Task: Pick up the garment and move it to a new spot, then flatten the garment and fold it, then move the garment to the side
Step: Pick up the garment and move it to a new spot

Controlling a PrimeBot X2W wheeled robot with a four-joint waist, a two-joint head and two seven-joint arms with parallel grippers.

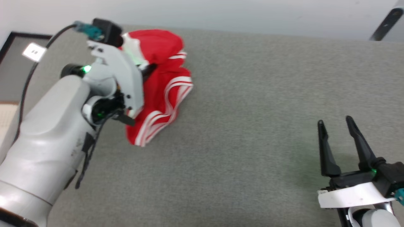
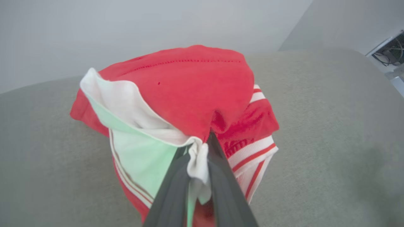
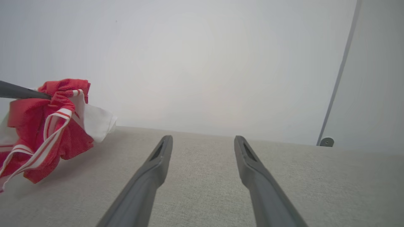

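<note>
Item: left gripper, whose dark fingers we find clamped on a pinch of white fabric atop the garment, a red jersey with striped trim, bunched near the far left corner of the grey worktop. Item: right gripper, jaws wide apart, holding nothing, over the near right corner, well apart from the cloth. We judge the garment light, soft and limp, likely to sag; a doubled fold or hem would give the surest hold.
</note>
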